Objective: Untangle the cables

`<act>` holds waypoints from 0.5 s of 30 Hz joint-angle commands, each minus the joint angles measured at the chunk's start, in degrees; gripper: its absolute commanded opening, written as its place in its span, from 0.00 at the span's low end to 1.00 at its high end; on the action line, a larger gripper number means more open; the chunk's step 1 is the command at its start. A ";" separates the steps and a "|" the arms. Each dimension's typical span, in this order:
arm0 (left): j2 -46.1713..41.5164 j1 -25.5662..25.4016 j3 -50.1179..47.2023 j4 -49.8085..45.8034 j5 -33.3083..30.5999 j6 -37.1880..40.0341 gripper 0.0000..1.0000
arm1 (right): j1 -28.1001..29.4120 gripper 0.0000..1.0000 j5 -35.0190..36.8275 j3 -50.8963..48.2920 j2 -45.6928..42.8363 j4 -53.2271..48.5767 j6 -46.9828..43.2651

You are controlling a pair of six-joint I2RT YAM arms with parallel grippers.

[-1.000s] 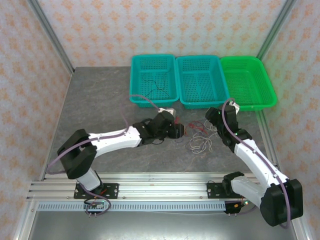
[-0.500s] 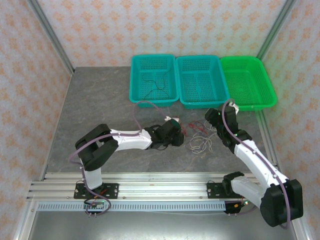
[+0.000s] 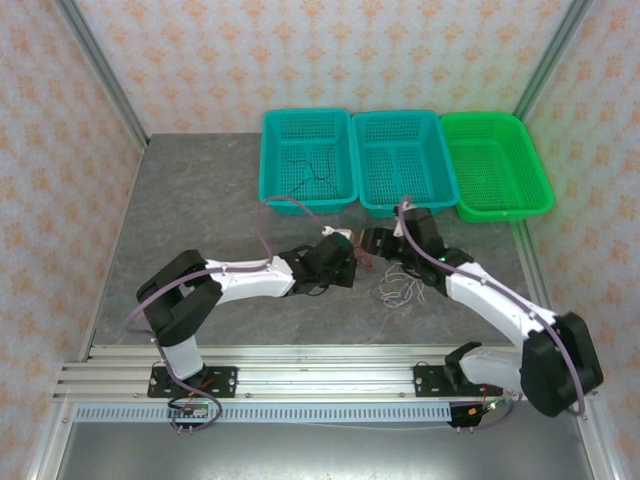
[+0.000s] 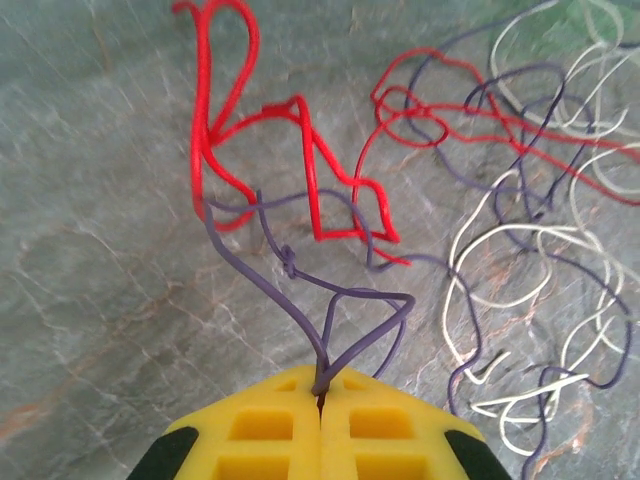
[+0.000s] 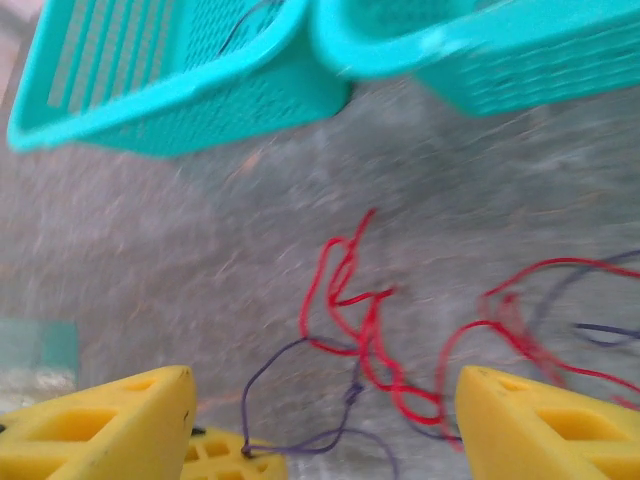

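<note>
Your left gripper (image 4: 320,395) pinches a dark cable (image 4: 300,305), right gripper (image 5: 322,385) spread; upper centre, the leftmost basket (image 3: 267,150) holds a dark wire (image 3: 310,172).

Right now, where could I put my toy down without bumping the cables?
The table is bare on the left, between the wall and the left teal basket. The green basket looks empty too. The middle is crowded: the left claw and right claw meet there over the tangled cables.
</note>
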 commanded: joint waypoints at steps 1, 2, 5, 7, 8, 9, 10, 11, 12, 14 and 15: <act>-3.67 0.90 -1.34 -0.81 0.32 3.26 0.00 | 1.43 0.67 -0.95 2.59 6.90 0.42 1.54; -4.47 1.10 -1.86 -0.35 0.71 3.48 0.00 | 1.43 0.65 -0.87 2.89 9.40 0.45 3.73; -7.20 1.53 -3.18 -0.37 0.72 4.40 0.00 | 1.46 0.57 -1.59 3.62 16.00 0.39 7.44; -9.50 2.11 -4.34 -0.51 -0.12 4.89 0.00 | 1.48 0.55 1.58 3.97 18.99 -1.38 9.50; -11.00 2.62 -4.87 -0.85 -0.50 4.90 0.00 | 1.46 0.52 5.05 4.07 19.89 -3.01 10.69; -12.21 3.08 -5.27 -1.48 -0.99 5.68 0.00 | 1.38 0.48 7.78 4.01 20.28 -4.45 11.52; -13.70 3.86 -5.77 -2.27 -1.50 6.73 0.00 | 1.17 0.44 11.26 3.78 20.35 -5.67 12.14; -15.46 4.66 -6.25 -3.21 -2.00 7.19 0.00 | 0.79 0.40 13.66 3.31 20.09 -6.23 12.68; -16.92 5.48 -6.60 -4.03 -2.30 7.54 0.00 | 0.35 0.38 15.17 2.48 19.59 -6.02 13.01; -20.04 7.58 -7.34 -6.15 -2.98 8.30 0.00 | -1.09 0.32 17.69 0.35 18.21 -5.13 14.00; -21.34 8.49 -7.48 -7.19 -3.24 8.80 0.00 | -1.83 0.29 18.15 -0.44 17.89 -5.12 14.56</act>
